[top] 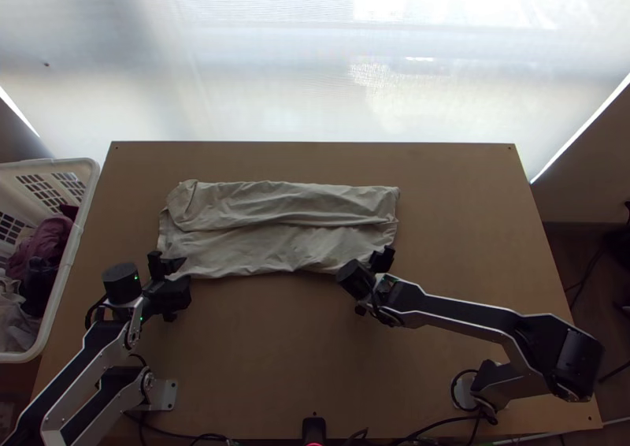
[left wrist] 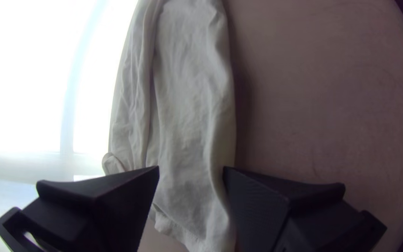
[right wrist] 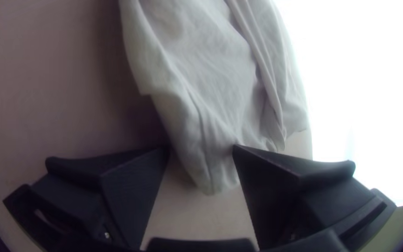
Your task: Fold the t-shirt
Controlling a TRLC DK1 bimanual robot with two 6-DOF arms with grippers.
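The pale t-shirt (top: 283, 245) lies as a long, wrinkled strip across the table, its far part folded over the nearer part. At its near left corner is my left gripper (top: 175, 279); in the left wrist view the left gripper (left wrist: 191, 170) stands open, with the near edge of the t-shirt (left wrist: 187, 116) between its fingers. By the near right corner is my right gripper (top: 378, 266). In the right wrist view the right gripper (right wrist: 201, 149) is open too, a corner of the t-shirt (right wrist: 211, 112) between its spread fingers.
A white basket (top: 72, 266) holding dark and pale clothes stands against the table's left side. Bare wood of the table (top: 276, 343) lies between the two arms. Cables run along the near edge.
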